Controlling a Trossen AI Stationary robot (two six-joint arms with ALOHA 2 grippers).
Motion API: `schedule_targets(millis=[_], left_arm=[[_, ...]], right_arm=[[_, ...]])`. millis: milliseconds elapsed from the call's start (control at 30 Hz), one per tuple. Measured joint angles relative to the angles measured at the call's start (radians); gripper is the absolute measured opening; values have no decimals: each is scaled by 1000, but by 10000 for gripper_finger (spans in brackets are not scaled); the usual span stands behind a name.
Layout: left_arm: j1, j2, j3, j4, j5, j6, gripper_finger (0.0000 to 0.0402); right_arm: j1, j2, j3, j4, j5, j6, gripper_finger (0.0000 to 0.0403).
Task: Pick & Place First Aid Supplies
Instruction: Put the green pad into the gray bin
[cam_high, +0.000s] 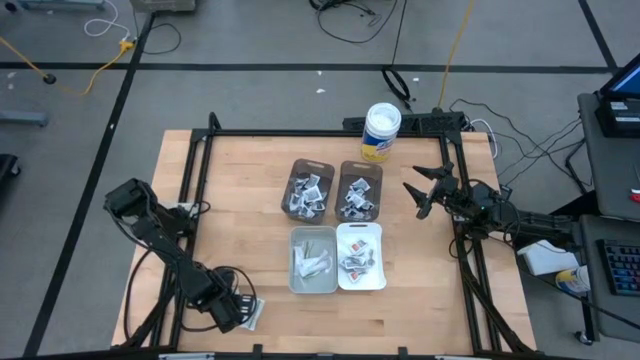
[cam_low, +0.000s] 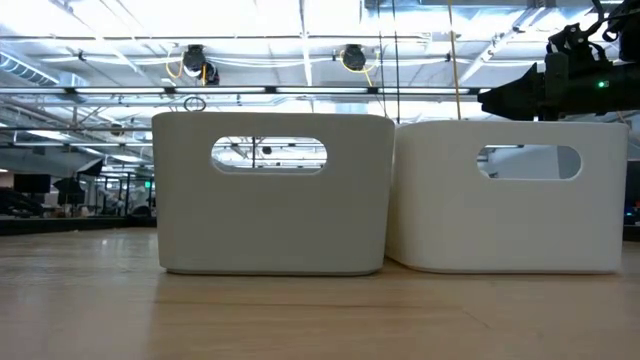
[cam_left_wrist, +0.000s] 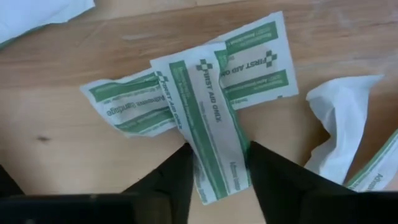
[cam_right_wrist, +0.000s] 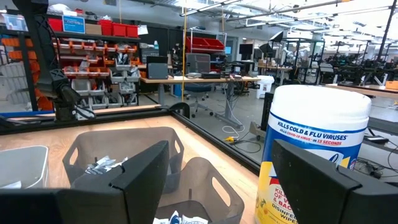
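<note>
so left claw (cam_left_wrist: 219, 171) is down at the near-left corner of the desk (cam_high: 250, 180), jaws narrow, straddling one long green-striped packet (cam_left_wrist: 208, 124) lying over two others | not pinched yet afaict | flat, featherlight, floppy, slick wrapper, so grab it across its narrow width | right claw (cam_right_wrist: 217, 180) wide, empty, waiting by the tub (cam_right_wrist: 317, 149)

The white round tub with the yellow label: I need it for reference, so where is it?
In the high view the white round tub stands at the table's far edge, just beyond the right brown bin, ahead of the right gripper.
</note>
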Motion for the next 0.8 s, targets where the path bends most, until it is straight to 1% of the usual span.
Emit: schedule_targets(millis=[367,533,600,733,800], left_arm=[[7,-1,8,-2,20,10,52],[42,-43,56,-94,12,49,9],[58,-62,76,-159,8,78,7],[102,-96,124,-284,20,163,22],[123,-112,144,-336,17,213,21]], right_arm=[[0,0,0,0,0,0,279],[0,0,0,0,0,0,279],[0,0,0,0,0,0,279],[0,0,0,0,0,0,279],[0,0,0,0,0,0,279]])
